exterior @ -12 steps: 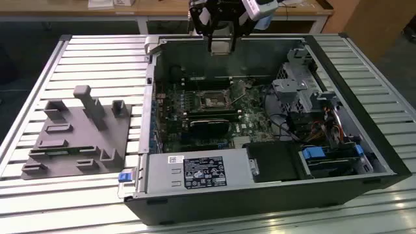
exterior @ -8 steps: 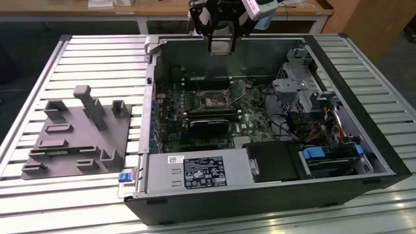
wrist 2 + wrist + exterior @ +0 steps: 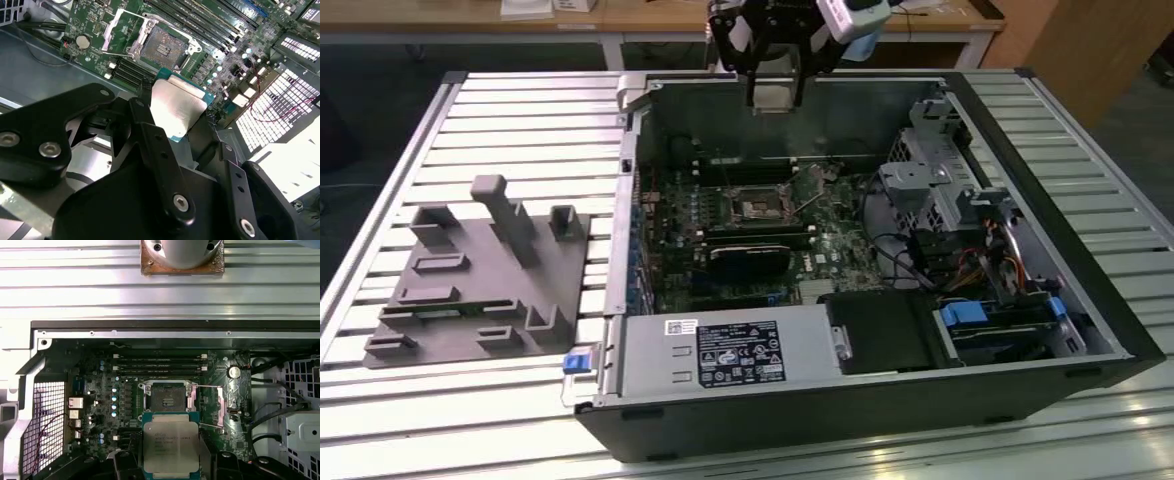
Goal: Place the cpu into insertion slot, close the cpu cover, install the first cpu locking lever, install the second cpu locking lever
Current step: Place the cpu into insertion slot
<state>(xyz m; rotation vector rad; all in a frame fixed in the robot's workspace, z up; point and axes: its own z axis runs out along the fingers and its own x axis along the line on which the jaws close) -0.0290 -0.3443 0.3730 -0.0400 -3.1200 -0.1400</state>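
The tool (image 3: 771, 98) grips the cpu (image 3: 171, 442) — held high, apart from the open insertion slot (image 3: 167, 396).

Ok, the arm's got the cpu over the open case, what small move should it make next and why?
Probably a small sideways shift to bring the cpu squarely over the insertion slot. In the first wrist view the gripper holds the cpu above the board, offset from the slot, and the cpu cover is swung open, leaving it bare.
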